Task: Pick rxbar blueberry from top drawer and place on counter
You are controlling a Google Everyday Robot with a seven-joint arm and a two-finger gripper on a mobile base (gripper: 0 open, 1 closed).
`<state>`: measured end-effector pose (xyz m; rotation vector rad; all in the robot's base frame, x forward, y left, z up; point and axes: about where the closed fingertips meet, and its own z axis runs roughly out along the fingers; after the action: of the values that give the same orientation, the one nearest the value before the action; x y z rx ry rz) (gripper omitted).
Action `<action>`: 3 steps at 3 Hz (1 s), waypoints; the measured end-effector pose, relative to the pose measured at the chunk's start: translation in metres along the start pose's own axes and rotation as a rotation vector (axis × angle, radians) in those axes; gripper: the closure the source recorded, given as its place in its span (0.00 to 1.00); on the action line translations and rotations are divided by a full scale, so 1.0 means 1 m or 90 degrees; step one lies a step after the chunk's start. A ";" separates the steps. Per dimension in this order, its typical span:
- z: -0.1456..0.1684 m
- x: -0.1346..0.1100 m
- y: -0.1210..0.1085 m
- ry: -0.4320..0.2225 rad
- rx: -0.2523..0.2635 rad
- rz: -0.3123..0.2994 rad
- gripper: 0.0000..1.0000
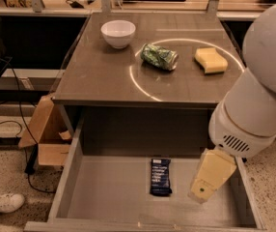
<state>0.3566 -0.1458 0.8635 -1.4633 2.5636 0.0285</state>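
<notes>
The rxbar blueberry lies flat on the floor of the open top drawer, at lower centre of the frame. The gripper hangs over the drawer just to the right of it; whether it is wide or narrow cannot be told. The bar is thin and flat, so a low approach could scrape the floor or shove it sideways.

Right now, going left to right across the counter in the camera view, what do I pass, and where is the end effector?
White bowl → green can → yellow sponge. The end effector hangs over the open top drawer, right of the rxbar blueberry lying on its floor.
</notes>
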 end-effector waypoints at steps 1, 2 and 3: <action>0.018 -0.002 0.009 0.014 -0.020 0.023 0.00; 0.018 -0.002 0.009 0.014 -0.020 0.022 0.00; 0.070 -0.018 0.051 0.016 -0.082 0.013 0.00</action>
<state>0.3329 -0.0963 0.7936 -1.4897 2.6414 0.1836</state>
